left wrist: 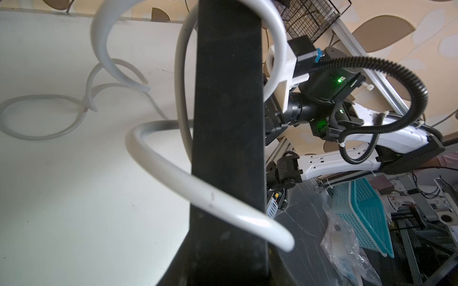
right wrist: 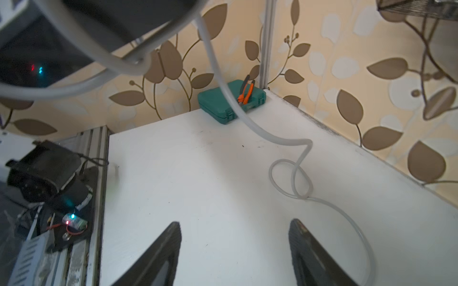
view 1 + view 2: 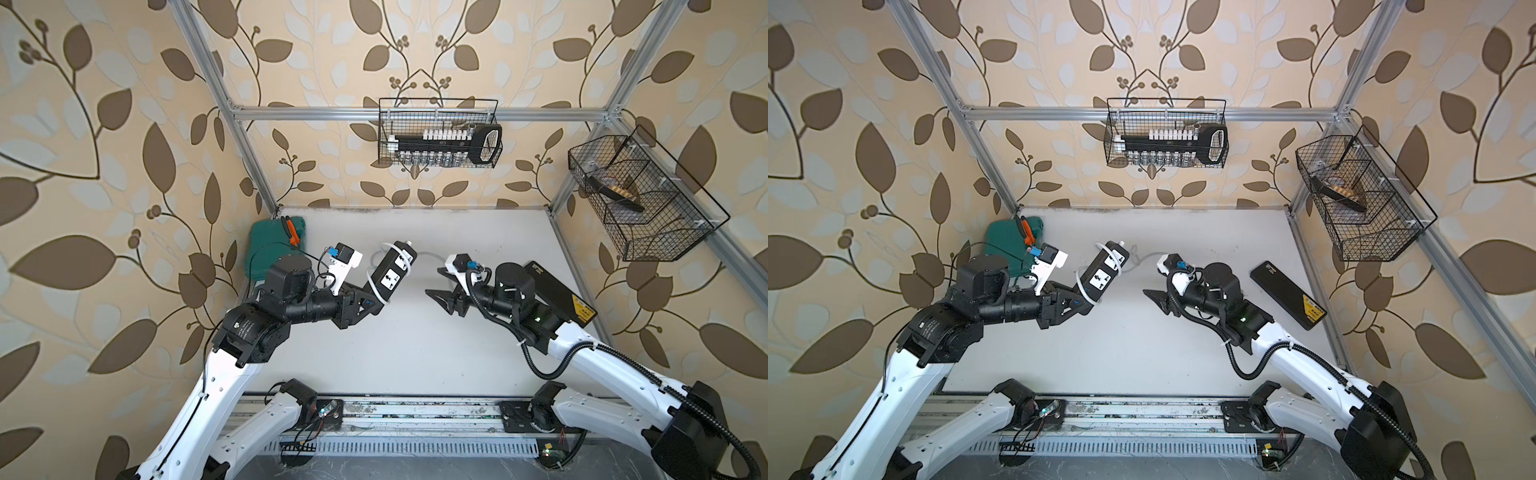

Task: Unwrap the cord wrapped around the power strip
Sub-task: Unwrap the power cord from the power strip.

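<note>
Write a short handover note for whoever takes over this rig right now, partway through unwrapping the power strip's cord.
Left gripper: shut on the power strip at its lower end, holding it tilted over the table.
Right gripper: open and empty, apart from the strip.
Cord: at least two loops circle the strip; the rest lies loose on the table.
Done: part of the cord is off.
Left: slip off the remaining loops.
</note>
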### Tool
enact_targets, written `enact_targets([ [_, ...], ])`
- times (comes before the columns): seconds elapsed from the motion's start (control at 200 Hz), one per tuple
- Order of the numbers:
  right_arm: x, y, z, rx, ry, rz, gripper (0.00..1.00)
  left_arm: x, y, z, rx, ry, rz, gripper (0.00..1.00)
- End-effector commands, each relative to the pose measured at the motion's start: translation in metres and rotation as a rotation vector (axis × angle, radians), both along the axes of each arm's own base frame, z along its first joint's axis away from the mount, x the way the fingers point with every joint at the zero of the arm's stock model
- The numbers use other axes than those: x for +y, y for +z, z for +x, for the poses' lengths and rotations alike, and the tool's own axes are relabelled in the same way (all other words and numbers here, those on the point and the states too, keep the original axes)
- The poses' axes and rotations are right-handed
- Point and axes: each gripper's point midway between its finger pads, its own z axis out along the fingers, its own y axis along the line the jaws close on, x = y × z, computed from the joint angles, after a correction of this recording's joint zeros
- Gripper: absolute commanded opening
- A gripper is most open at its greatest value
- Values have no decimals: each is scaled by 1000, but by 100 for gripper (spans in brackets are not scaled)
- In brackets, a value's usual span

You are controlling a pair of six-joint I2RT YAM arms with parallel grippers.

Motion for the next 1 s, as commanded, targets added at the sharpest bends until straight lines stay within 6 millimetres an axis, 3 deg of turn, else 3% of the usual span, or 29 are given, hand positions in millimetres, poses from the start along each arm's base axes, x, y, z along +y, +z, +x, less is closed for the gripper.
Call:
enact_targets([
  [0.0, 18, 11, -14, -223, 163, -87, 69, -8, 31, -15, -102, -114, -80, 0],
  [0.19, 33, 18, 2, -333, 160, -109, 67, -9, 27, -28, -85, -168, -90, 0],
  [0.555, 51, 25, 25, -351, 136, -32, 56, -6, 19, -41, -63, -199, -80, 0],
  [0.745, 67, 23, 44, -324, 117, 49, 38, -4, 16, -49, -56, -213, -75, 0],
  [0.89, 74, 18, 45, -293, 144, 68, 16, 1, 14, -55, -52, -206, -53, 0],
  [0.995, 72, 28, 45, -298, 140, 81, 7, 2, 5, -57, -24, -205, -40, 0],
])
